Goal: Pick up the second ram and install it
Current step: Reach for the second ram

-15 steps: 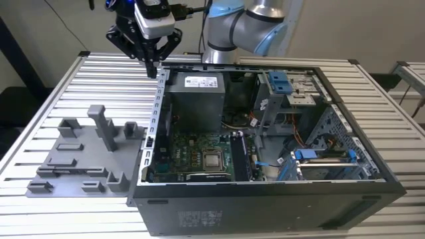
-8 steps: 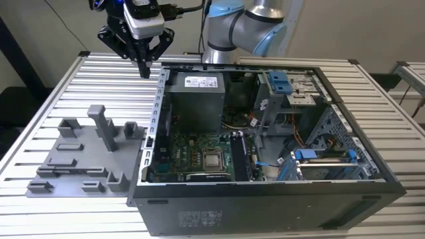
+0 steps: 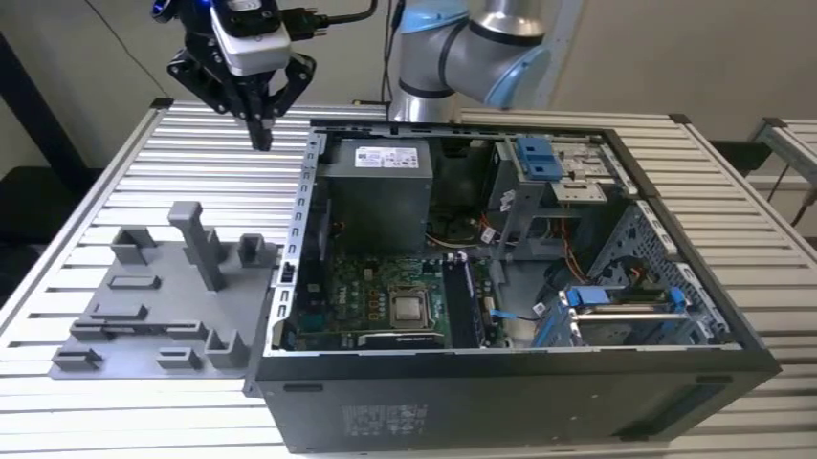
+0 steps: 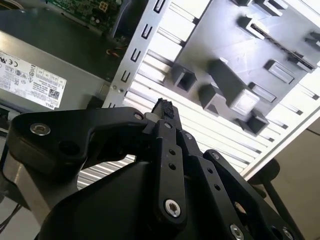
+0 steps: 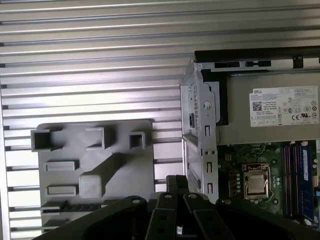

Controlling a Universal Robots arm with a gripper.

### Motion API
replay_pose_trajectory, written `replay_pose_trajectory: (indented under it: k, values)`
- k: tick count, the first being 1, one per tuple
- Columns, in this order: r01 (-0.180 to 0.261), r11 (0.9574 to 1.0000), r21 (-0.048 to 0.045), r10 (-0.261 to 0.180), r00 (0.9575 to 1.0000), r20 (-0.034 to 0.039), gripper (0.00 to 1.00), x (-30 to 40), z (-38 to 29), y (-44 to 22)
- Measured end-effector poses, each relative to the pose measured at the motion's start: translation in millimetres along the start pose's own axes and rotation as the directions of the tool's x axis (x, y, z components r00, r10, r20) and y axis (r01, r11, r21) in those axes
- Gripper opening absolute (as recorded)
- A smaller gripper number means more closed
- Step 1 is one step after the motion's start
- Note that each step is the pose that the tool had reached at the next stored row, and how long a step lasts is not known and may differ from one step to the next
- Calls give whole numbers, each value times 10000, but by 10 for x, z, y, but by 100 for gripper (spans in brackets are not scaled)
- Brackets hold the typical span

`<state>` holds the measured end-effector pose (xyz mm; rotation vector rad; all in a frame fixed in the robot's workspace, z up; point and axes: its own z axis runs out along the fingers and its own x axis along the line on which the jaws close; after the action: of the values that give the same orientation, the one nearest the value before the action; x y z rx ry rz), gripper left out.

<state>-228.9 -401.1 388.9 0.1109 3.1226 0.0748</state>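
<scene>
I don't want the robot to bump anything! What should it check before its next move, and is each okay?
1. Hand empty: ok, shut on nothing.
2. Hand clear of computer case: ok, it hangs over the table outside the case wall.
3. Case open: ok, motherboard shows.
4. Second ram waiting in grey holder: cannot tell; a dark strip lies in its long slot.
5. Free memory slot: cannot tell; a blue stick stands among the slots.
</scene>
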Motion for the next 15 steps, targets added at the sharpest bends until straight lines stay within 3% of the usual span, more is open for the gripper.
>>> replay_pose_trajectory:
  k: [15]
  values:
    - [1, 10000, 0, -1, 10000, -1, 11, 361, 1, -26]
